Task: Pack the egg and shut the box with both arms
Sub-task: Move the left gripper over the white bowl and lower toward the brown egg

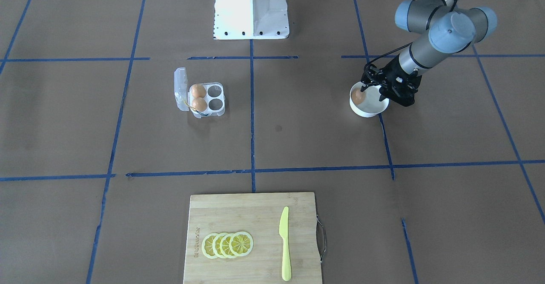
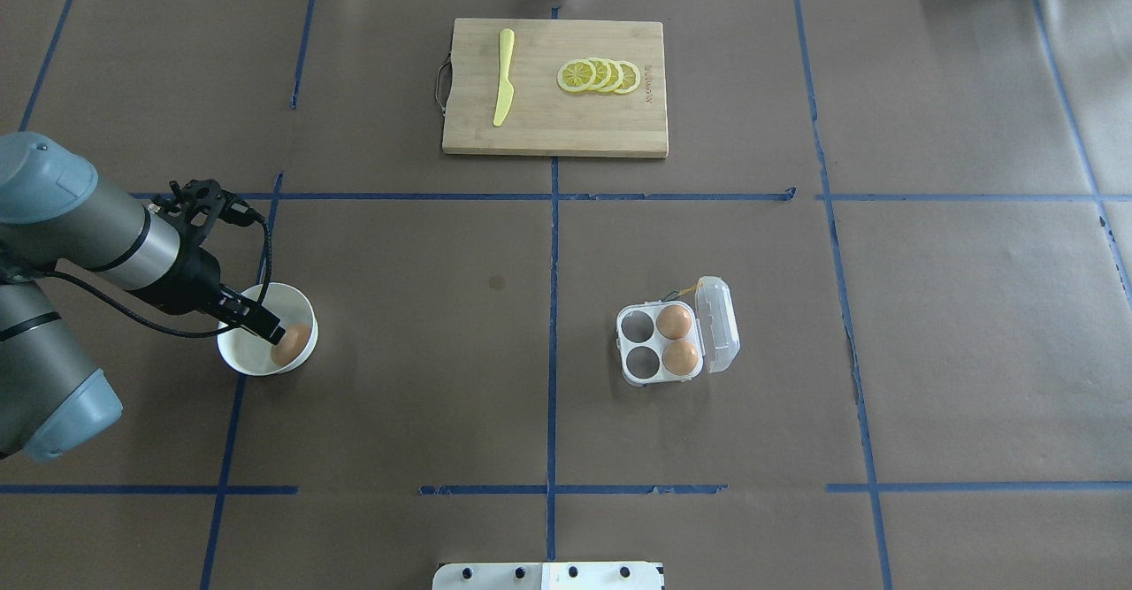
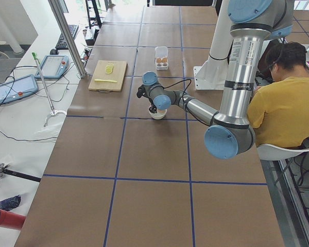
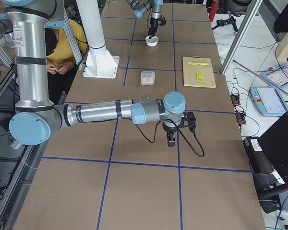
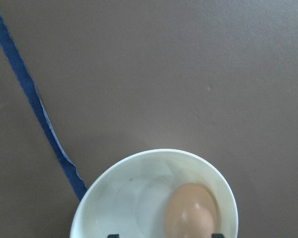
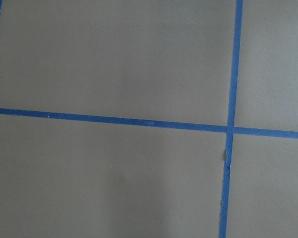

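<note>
A tan egg (image 2: 292, 343) lies in a round white bowl (image 2: 237, 362) at the table's left. My left gripper (image 2: 270, 333) reaches down into that bowl and is closing. In the left wrist view its fingertips straddle the egg (image 5: 191, 210) low in the bowl (image 5: 139, 163). The clear box (image 2: 637, 328) sits right of centre with its lid (image 2: 718, 325) swung open. Two eggs (image 2: 674, 320) fill the cups nearest the lid, and the other two cups are empty. My right gripper (image 4: 170, 138) hangs over bare table far from the box, seen only from the side, so I cannot tell its state.
A wooden cutting board (image 2: 555, 121) at the far edge carries lemon slices (image 2: 600, 76) and a yellow knife (image 2: 504, 88). The white robot base (image 1: 251, 7) stands at the near edge. A seated person (image 3: 283, 103) is beside the base. Blue tape lines cross the brown table.
</note>
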{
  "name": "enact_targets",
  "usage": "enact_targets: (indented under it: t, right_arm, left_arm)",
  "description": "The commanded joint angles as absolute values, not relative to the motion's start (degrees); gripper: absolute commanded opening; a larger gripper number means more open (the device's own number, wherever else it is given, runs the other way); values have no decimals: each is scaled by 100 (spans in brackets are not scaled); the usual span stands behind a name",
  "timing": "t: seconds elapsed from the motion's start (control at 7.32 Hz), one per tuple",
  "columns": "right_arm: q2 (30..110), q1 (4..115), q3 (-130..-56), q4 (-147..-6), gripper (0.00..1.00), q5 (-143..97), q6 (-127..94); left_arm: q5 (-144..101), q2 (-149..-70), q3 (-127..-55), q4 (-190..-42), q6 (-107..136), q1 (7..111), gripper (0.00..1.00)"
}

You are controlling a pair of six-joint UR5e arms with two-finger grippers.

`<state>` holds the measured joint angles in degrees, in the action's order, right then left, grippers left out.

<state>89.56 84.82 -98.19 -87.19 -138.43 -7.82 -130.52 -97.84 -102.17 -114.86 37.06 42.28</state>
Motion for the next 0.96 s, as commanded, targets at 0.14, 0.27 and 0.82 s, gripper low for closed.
enact_targets:
  t: [0.14, 0.27, 0.82]
  right_arm:
    - [8956, 8481, -9817, -8719, 100, -13843, -782]
    - [8956, 8481, -9817, -8719, 100, -13843, -782]
    - [8956, 8481, -9809, -8719, 100, -13843, -782]
  left_arm:
    - [-13052, -9800, -10143, -11487, 3709, 4087, 68]
    - [-13052, -9800, -10134, -11487, 3700, 4087, 67]
    - [-13052, -9914, -10064, -11487, 3700, 4017, 65]
